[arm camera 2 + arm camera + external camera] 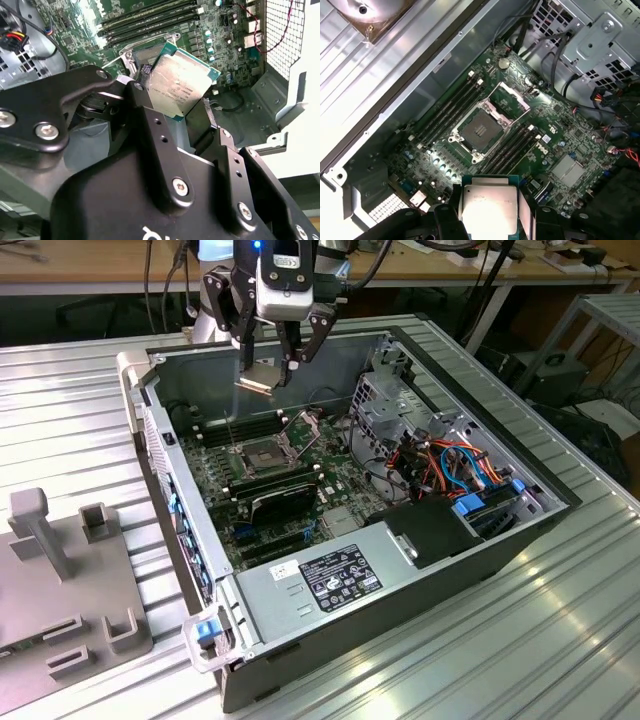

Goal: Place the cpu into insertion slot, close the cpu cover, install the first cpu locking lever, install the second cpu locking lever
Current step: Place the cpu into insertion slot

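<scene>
The cpu (258,376) is a silver-topped square chip with a green rim, held tilted in the air above the back of the open computer case. My gripper (277,368) is shut on it, one dark finger at either edge; in both wrist views the cpu (180,82) (487,207) sits between the fingers (150,125). The insertion slot (262,453) (480,131) lies bare on the green motherboard, below and in front of the chip. The cpu cover (305,428) (512,97) stands swung open beside the socket.
Long black memory slots (450,107) flank the socket on both sides. A grey labelled power-supply box (340,575) fills the case's near end, with a metal drive cage (400,405) and orange and blue cables (450,460) toward the exterior view's right. A grey fixture (60,570) stands outside the case.
</scene>
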